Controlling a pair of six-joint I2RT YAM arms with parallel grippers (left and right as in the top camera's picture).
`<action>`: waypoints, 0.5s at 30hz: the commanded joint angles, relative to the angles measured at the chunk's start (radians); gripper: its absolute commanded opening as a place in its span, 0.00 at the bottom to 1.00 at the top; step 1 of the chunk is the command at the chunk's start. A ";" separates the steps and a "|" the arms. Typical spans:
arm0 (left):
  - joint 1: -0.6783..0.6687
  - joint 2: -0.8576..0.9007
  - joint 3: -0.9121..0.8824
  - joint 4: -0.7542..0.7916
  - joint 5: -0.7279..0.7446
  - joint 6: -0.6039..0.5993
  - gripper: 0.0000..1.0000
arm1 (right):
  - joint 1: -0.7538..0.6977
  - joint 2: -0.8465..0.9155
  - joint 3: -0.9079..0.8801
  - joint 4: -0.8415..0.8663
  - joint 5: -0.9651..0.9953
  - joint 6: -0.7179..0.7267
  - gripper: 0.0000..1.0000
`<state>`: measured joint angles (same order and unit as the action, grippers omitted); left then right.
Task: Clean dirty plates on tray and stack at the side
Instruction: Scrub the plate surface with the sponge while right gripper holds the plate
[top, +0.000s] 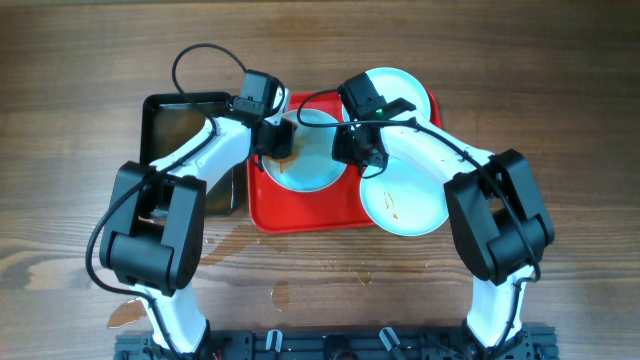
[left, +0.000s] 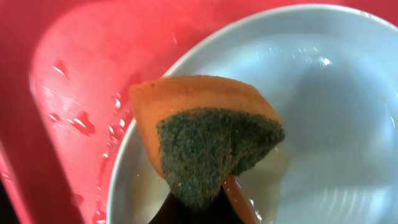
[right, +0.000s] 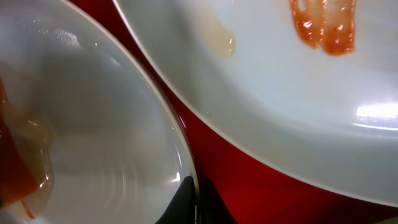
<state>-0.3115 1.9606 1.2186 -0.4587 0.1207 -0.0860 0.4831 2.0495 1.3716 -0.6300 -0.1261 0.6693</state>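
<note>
Overhead, the red tray (top: 300, 215) sits in the middle of the wooden table (top: 80, 80). Three plates are on it. The middle plate (top: 315, 165) lies flat on the left part of the tray. The far plate (top: 405, 85) is at the far right corner. The near plate (top: 405, 200) hangs over the tray's right edge and has a red-orange smear (right: 323, 28) on it. A black tray (top: 175, 125) sits just left of the red one.

The left gripper (top: 278, 140) holds an orange sponge (left: 208, 134) tight, green side showing, over the left edge of the middle plate. Water drops (left: 81, 121) dot the red tray.

The right gripper (top: 362, 152) is at the right rim of the middle plate. Its dark fingers (right: 180, 199) pinch that rim.
</note>
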 joint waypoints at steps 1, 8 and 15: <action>-0.003 0.011 -0.006 -0.157 0.175 0.023 0.04 | -0.003 -0.006 -0.004 0.000 0.013 -0.001 0.04; 0.000 0.003 -0.001 -0.343 0.275 0.023 0.04 | -0.003 -0.006 -0.004 0.008 0.002 -0.001 0.04; 0.012 0.005 -0.001 0.043 0.145 -0.133 0.04 | -0.003 -0.006 -0.004 0.007 -0.006 -0.012 0.04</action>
<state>-0.3046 1.9568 1.2217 -0.5114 0.3225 -0.1375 0.4797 2.0495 1.3716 -0.6220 -0.1333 0.6548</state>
